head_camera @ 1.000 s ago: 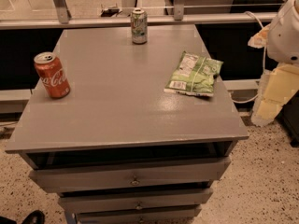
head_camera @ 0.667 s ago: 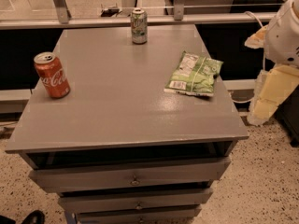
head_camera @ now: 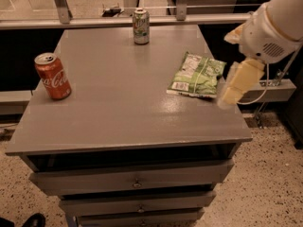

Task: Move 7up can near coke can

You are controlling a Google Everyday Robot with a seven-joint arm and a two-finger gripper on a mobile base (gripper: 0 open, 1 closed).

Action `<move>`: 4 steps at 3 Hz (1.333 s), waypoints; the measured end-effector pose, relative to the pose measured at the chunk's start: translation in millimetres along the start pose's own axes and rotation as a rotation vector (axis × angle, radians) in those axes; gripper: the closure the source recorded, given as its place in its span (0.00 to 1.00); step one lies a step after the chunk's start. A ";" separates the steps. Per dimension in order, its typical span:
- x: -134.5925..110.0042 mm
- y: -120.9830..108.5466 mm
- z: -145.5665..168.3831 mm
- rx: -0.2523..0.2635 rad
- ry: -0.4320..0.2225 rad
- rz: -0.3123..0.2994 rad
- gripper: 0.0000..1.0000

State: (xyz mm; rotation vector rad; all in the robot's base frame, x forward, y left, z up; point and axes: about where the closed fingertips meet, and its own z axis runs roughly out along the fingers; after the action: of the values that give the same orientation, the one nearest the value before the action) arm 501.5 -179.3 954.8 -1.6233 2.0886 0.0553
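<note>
We saw the gripper [head_camera: 235, 85] hanging at the right edge of the grey table [head_camera: 128, 112]. Just to its left in the view lay a green snack bag [head_camera: 196, 74], flat on the tabletop; we could not tell whether bag and gripper touched. Below the gripper and to its left we counted three drawers [head_camera: 94, 183], the top one with a small knob [head_camera: 137, 185]. Under the gripper spread a speckled floor [head_camera: 270, 183]. Far down to its left a dark shoe [head_camera: 31, 220] showed.
</note>
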 end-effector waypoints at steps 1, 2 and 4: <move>-28.8 -32.0 22.3 0.030 -0.107 0.008 0.00; -60.6 -57.1 42.4 0.048 -0.207 0.026 0.00; -94.4 -71.5 60.3 0.061 -0.289 0.065 0.00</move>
State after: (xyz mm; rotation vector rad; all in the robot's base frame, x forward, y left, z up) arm 604.8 -95.7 958.2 -1.4185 1.9013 0.2310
